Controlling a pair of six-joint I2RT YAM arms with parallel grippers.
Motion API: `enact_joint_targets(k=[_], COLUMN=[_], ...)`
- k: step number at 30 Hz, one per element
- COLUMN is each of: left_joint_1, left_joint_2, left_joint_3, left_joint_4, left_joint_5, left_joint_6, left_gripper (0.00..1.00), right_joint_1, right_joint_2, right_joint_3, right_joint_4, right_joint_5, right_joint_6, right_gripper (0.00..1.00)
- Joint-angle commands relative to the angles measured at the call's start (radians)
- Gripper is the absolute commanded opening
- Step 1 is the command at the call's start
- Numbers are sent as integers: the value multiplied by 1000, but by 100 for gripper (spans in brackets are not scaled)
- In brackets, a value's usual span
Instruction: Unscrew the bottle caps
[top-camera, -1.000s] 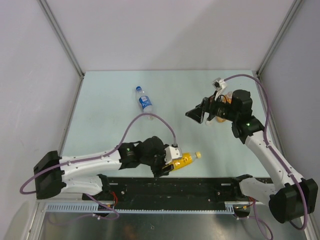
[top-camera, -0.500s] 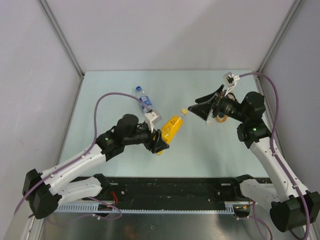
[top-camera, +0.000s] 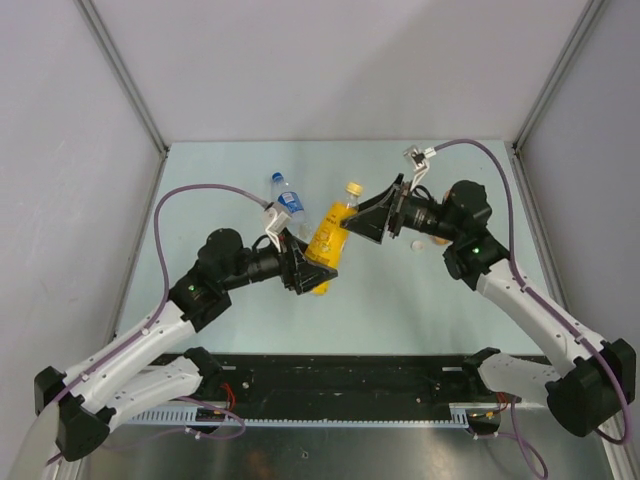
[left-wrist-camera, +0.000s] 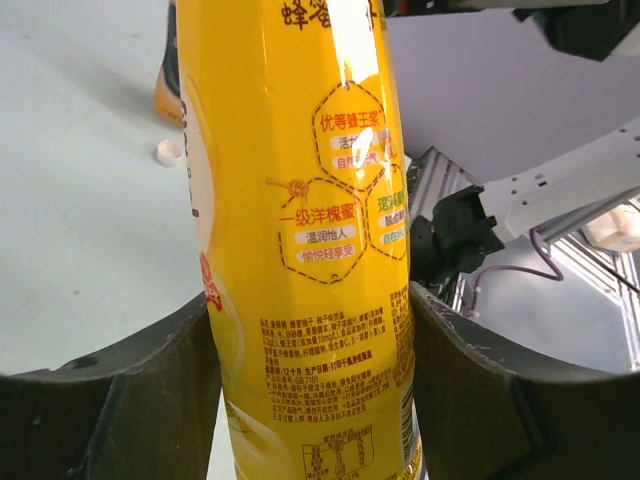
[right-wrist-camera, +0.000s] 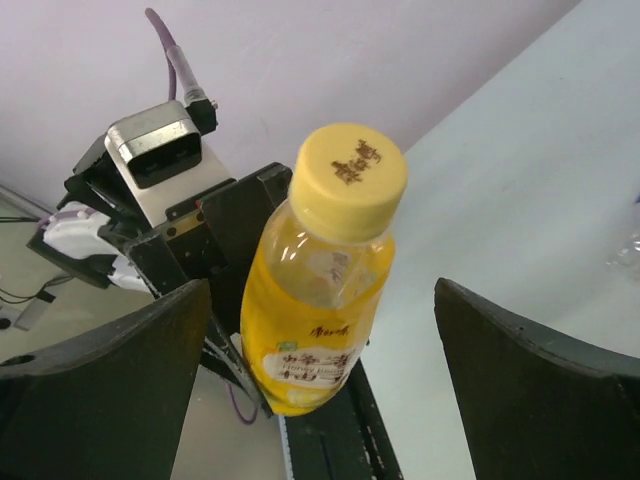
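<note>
My left gripper (top-camera: 312, 262) is shut on the lower body of the yellow bottle (top-camera: 328, 238) and holds it raised and tilted, with its yellow cap (top-camera: 353, 188) on top. In the left wrist view the bottle (left-wrist-camera: 300, 200) fills the space between the jaws. My right gripper (top-camera: 366, 224) is open beside the bottle's neck. In the right wrist view the yellow cap (right-wrist-camera: 348, 180) sits between the wide-open fingers, not touched. The clear bottle (top-camera: 289, 204) with a blue cap (top-camera: 276, 178) lies on the table behind. The orange bottle (left-wrist-camera: 165, 100) is mostly hidden, with a whitish cap (top-camera: 419, 243) loose on the table next to it.
The pale green table (top-camera: 220, 180) is walled by grey panels on the left, back and right. A black rail (top-camera: 350, 375) runs along the near edge between the arm bases. Purple cables loop above both arms.
My left arm has carried the yellow bottle up and toward the back middle, turning it more upright. My right gripper has swung left, and the cap is now between its open fingers.
</note>
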Motion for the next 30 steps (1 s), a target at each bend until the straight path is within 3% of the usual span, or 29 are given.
enact_joint_targets(k=[1,8,13,15,23,30], left_joint_1=[6,6,6,5,6,6], left_joint_2=[-17,-22,-16,-21,-62,-42], left_joint_3=[3,6,6,6,28,114], left_joint_4=[101,109,110,110,47,-59], left_joint_5=[80,109,110,104,-7,-82], left_joint_6=[-32,-25,-16,-6,79,137], left_gripper=[51,55,57,61,97,99], right_joint_1=[46,85,96,97,93,91], right_joint_2=[32,80,79,63,-11,-54], right_joint_3=[49,50,49,51,67,77], right_joint_4=[158,281,264,230,79,26], right_joint_5=[33,-15,-44,-30,51,83], right_joint_6=[75,138,113,85,-45,-96], right_gripper=[97,82,43,34,27,26])
